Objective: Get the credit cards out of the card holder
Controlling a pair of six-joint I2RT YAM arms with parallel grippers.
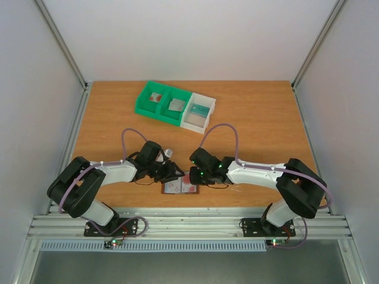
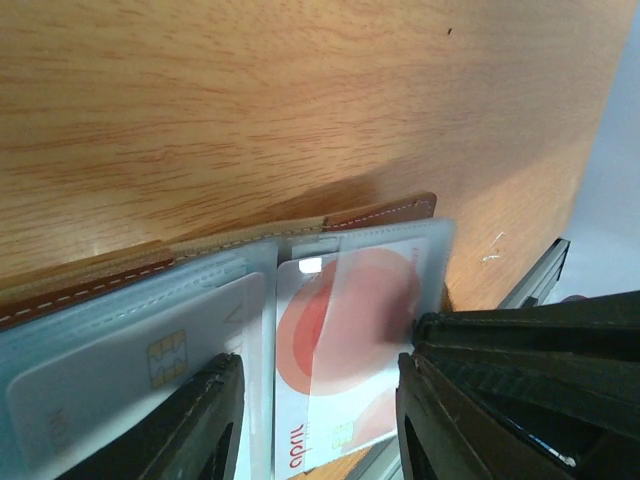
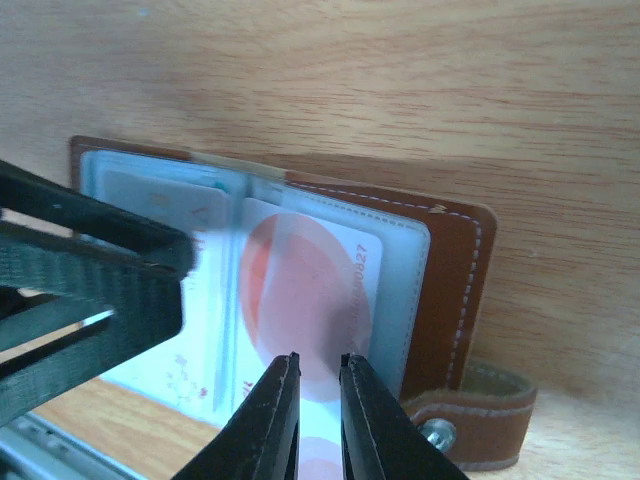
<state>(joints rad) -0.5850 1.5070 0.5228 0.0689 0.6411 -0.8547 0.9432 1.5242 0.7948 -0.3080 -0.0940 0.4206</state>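
The card holder (image 1: 180, 187) lies open on the table near the front edge, brown with clear inner sleeves (image 3: 455, 270); its brown edge shows in the left wrist view (image 2: 380, 212). A red-and-white credit card (image 2: 340, 330) sits in the right sleeve. A pale card with a chip (image 2: 120, 370) is in the left sleeve. My left gripper (image 1: 172, 171) is open, its fingers astride the red card (image 2: 320, 420). My right gripper (image 1: 194, 175) has its jaws a narrow gap apart, tips on the red card (image 3: 318, 362), nothing between them.
The holder's snap tab (image 3: 480, 420) lies on the wood at its right. A green bin (image 1: 161, 102) and a white bin (image 1: 198, 111) stand at the back of the table. The metal front rail (image 1: 189, 225) runs just in front of the holder.
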